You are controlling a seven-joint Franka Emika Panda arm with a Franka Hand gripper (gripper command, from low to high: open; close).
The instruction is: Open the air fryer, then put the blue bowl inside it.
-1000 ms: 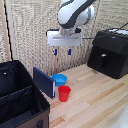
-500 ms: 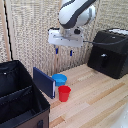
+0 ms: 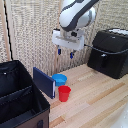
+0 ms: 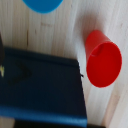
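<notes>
The air fryer [image 3: 109, 51] is a black boxy appliance at the exterior view's right, its drawer shut, with the air fryer handle [image 3: 103, 60] a short vertical bar on its front. The blue bowl [image 3: 60, 79] sits on the wooden table beside the red cup [image 3: 64, 93]; in the wrist view the blue bowl [image 4: 43, 4] shows only as a blue arc. My gripper [image 3: 65, 52] hangs in the air above and behind the bowl, its blue-tipped fingers apart and empty, well away from the fryer toward the exterior view's left.
A dark blue flat panel [image 3: 44, 81] stands upright right next to the bowl and cup, filling much of the wrist view [image 4: 42, 87]. A black fabric bin [image 3: 17, 97] sits at the exterior view's left. A light woven screen [image 3: 35, 35] backs the table.
</notes>
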